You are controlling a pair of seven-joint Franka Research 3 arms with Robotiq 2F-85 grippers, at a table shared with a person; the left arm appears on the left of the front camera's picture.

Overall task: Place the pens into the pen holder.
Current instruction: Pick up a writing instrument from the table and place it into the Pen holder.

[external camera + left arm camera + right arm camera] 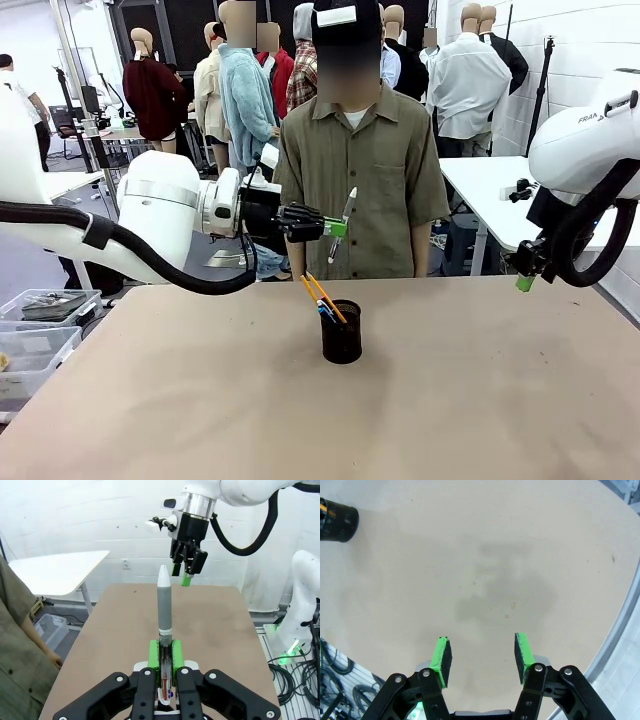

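Observation:
My left gripper hangs above the table's far middle, shut on a silver-white click pen that stands nearly upright in it. In the left wrist view the pen sticks out from between the green pads of that gripper. Below it on the table stands the black mesh pen holder, with two yellow-orange pencils and a blue pen leaning in it. My right gripper hovers at the right, open and with nothing in it. The holder lies far to its left.
A person in an olive shirt stands at the table's far edge, right behind the held pen. Clear plastic bins sit off the table's left side. A white table stands behind at the right. The tan tabletop is bare around the holder.

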